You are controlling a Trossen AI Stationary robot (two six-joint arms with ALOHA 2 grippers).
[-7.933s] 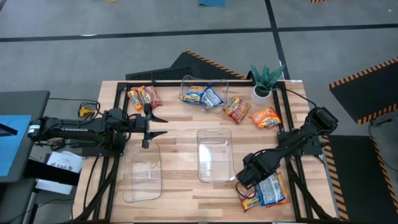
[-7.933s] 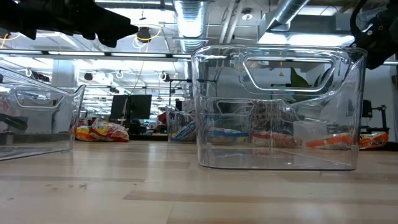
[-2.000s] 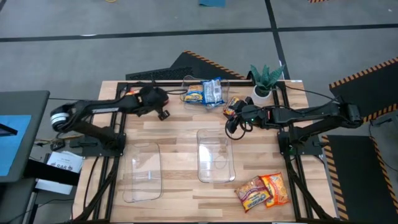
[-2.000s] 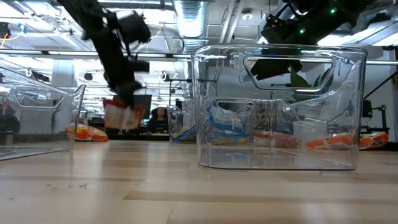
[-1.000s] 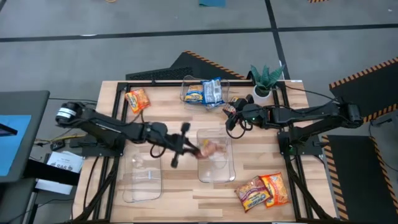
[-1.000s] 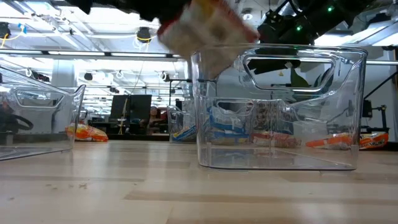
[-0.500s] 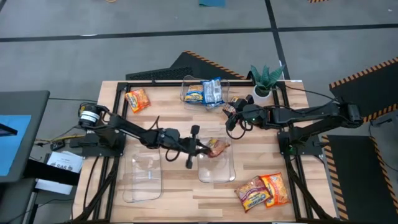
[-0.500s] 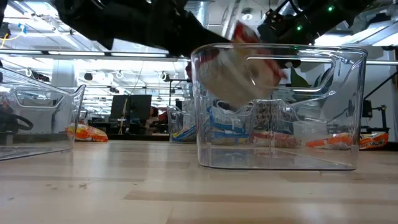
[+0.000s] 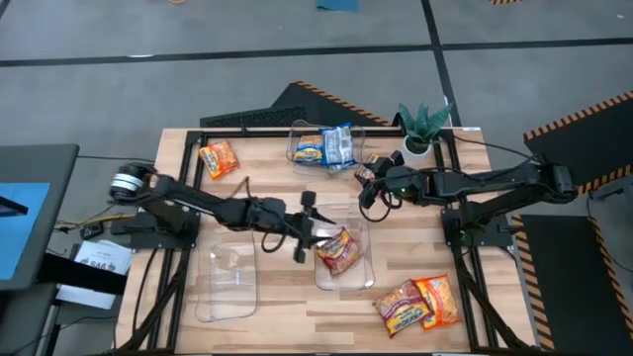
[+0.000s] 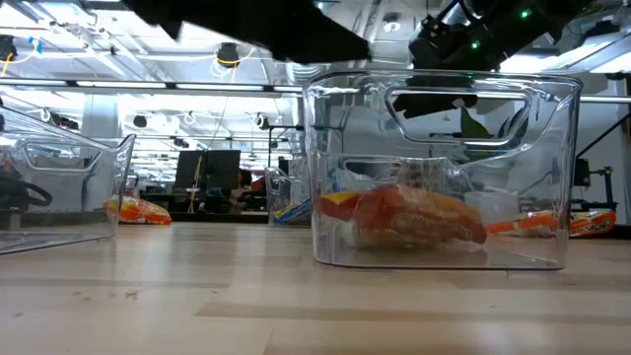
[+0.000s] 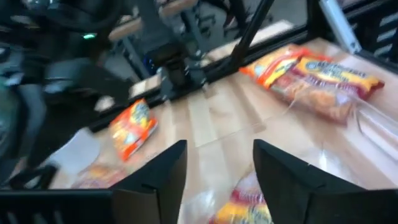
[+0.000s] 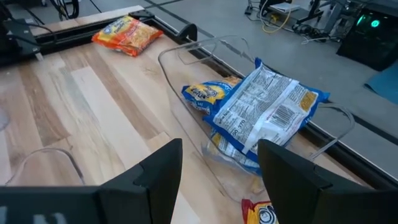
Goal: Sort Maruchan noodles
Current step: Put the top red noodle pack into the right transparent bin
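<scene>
A red-brown Maruchan noodle packet lies flat on the floor of the middle clear bin; the low view shows it there too. My left gripper hangs open just above that bin's left rim, with nothing between its fingers. Three blue packets lean inside the far bin. An orange packet lies at the far left. Two more packets lie at the near right. My right gripper waits open near the far bin, over another packet.
An empty clear bin stands at the near left. A potted plant stands at the far right corner. Bare wood shows between the bins and along the near edge.
My left gripper has carried the red-brown packet toward the table's right, over the middle bin's rim, sunk a little, and opened. The packet has dropped out of the fingers and now lies flat on the bin's floor.
</scene>
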